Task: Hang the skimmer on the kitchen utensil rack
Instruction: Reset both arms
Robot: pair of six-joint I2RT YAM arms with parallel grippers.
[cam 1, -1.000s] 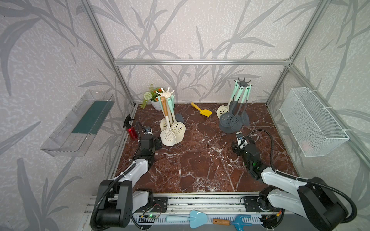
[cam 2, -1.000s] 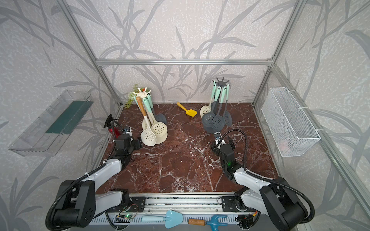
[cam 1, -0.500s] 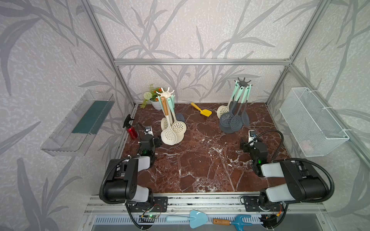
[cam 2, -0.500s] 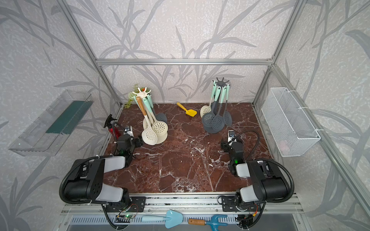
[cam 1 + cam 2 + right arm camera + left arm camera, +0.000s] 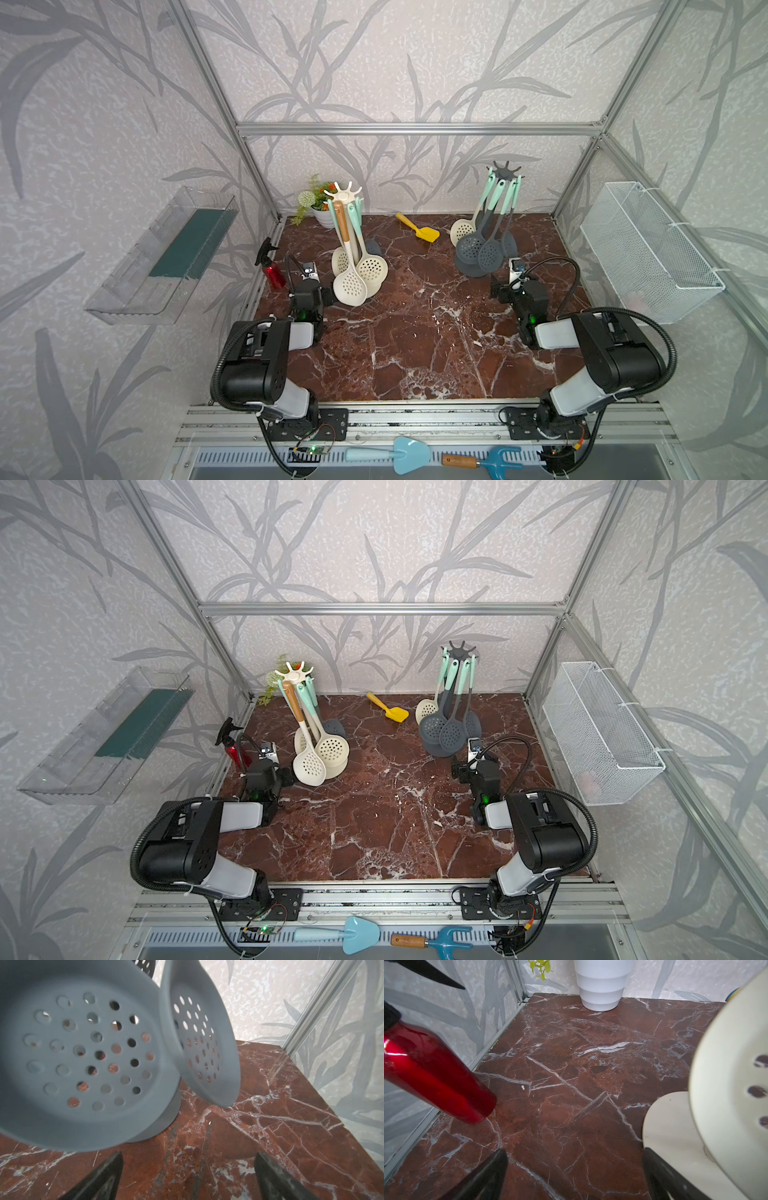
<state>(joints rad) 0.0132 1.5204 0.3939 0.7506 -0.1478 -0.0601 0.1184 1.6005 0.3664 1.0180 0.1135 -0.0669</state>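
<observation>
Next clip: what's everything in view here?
cream rack: 1, cream, back left
grey rack: 1, grey, back right
skimmers: several, cream or grey, on both racks
scoop: 1, yellow, between racks
spray bottle: 1, red, left edge
plant pot: 1, white, back-left corner
shelf: 1, clear, left wall
wire basket: 1, white, right wall
trowel: 1, blue, front edge
hand rake: 1, blue, front edge
left gripper: 1, black, open, by cream rack
right gripper: 1, black, open, by grey rack

Black joint housings (image 5: 249, 370), pale grey link shells (image 5: 555, 336), ribbed black cable hoses (image 5: 673, 363), small green lights (image 5: 532, 320)
</observation>
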